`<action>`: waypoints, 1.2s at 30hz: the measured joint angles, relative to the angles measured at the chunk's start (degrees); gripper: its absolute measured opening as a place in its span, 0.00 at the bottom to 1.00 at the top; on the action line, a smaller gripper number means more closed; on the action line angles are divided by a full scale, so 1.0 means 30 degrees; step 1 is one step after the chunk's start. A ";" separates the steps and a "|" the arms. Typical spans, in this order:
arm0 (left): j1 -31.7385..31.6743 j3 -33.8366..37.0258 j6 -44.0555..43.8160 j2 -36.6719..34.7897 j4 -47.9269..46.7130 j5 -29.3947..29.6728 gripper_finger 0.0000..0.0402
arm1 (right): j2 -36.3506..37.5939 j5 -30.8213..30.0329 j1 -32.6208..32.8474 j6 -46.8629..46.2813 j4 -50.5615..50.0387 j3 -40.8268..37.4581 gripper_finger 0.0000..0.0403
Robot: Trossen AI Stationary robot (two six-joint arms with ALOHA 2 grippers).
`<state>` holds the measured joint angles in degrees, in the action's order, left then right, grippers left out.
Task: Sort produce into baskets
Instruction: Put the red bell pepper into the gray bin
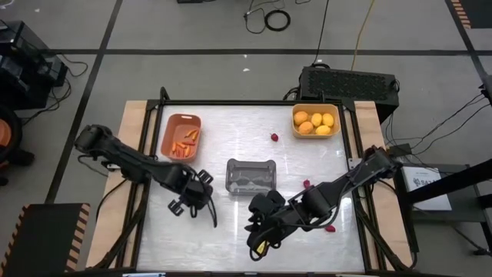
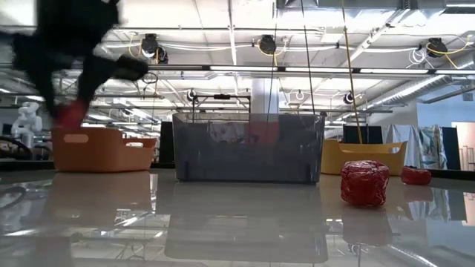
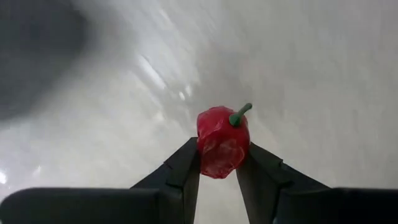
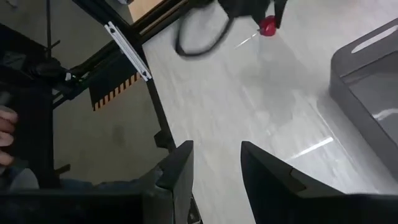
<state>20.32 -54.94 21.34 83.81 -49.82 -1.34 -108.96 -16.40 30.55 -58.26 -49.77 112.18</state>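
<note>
Currently the left gripper (image 3: 219,163) is pinched on a small red pepper (image 3: 222,141), which sits squeezed between its two dark fingertips above the pale, glossy table (image 1: 231,238). From above, this gripper hangs near the table's front left, just left of the grey translucent basket (image 1: 250,175) at the centre. The step in hand looks like the pick-up of a pepper. Next, by my judgement, the pepper must be carried across to the grey basket and let go over it, keeping the squeeze gentle because the piece is tiny.

The pepper is glossy, wrinkled red with a short green stem. Other red peppers lie loose on the table: one between the far baskets (image 1: 274,138) and one right of the grey basket (image 1: 307,184).

The terracotta basket (image 1: 181,136) at far left holds orange carrot sticks; the yellow basket (image 1: 316,121) at far right holds yellow-orange fruits.

The right gripper (image 4: 216,163) waits near the table's front centre, fingers apart and holding nothing.
</note>
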 joint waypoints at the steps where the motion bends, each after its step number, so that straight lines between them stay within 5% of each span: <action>1: -0.0232 -0.0368 -0.0037 -0.0323 0.0232 0.0035 0.25 | 0.0141 -0.0029 0.0000 -0.0076 -0.0161 0.0000 0.31; 9: -0.2102 -0.1225 -0.2010 -0.1488 0.7945 0.0682 0.25 | 0.0876 -0.1493 0.0000 -0.1603 -0.3750 0.0007 0.31; 16: -0.3876 -0.1223 -0.3058 0.0500 1.2056 0.1503 0.25 | 0.0953 -0.0850 0.0369 -0.4355 -0.7886 0.0007 0.31; 24: -0.4909 -0.1217 -0.8407 0.1881 1.2794 0.1620 0.25 | 0.0951 -0.0954 0.0869 -0.5423 -0.8980 0.0007 0.31; 36: -0.4897 -0.1217 -0.8473 0.1937 1.2875 0.1950 0.28 | 0.0938 -0.1027 0.0860 -0.4889 -0.9372 0.0007 0.31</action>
<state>5.63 -58.59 -4.08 89.62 -11.20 4.51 -106.15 -19.49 33.12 -72.93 -77.88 112.20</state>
